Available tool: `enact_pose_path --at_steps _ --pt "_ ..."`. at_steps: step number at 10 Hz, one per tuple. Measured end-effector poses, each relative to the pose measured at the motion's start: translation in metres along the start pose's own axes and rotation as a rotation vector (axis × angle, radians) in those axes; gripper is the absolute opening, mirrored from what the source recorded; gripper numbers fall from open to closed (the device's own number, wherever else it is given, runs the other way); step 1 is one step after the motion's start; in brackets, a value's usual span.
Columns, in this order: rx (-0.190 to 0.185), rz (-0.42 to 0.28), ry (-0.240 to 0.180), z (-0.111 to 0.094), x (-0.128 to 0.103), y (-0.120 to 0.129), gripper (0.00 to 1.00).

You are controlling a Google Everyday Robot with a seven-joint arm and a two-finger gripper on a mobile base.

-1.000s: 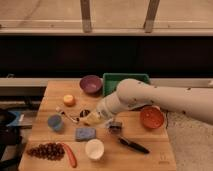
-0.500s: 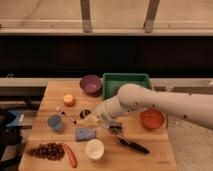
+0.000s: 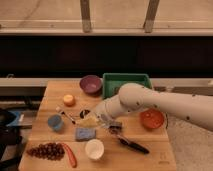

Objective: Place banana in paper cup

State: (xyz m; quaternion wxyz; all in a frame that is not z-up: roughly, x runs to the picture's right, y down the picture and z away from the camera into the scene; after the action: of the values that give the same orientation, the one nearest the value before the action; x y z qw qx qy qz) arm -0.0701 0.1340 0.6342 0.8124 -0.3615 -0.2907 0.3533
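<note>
My gripper's fingers are pale yellow and held above the wooden table (image 3: 150, 150), just above a blue sponge (image 3: 85, 133) in the picture. The paper cup (image 3: 94, 148) is white, stands upright near the table's front edge and has nothing in it. My white arm reaches in from the right. My gripper (image 3: 102, 121) is well above the table, above and slightly right of the cup.
Around them are a light blue cup (image 3: 55, 122), a small dark cup (image 3: 85, 113), an orange fruit (image 3: 68, 100), a purple bowl (image 3: 90, 84), a green tray (image 3: 125, 82), an orange bowl (image 3: 152, 119), a black tool (image 3: 131, 145), grapes (image 3: 46, 150) and a red-orange vegetable (image 3: 70, 155).
My arm has barely moved. The cup has not visibly moved.
</note>
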Motion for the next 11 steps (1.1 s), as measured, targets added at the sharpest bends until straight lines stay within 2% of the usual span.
enact_pose_path --at_steps 7,11 --pt "-0.057 0.016 -0.02 0.001 0.006 0.032 0.0" --pt "-0.073 0.045 -0.032 -0.003 0.014 0.048 0.0"
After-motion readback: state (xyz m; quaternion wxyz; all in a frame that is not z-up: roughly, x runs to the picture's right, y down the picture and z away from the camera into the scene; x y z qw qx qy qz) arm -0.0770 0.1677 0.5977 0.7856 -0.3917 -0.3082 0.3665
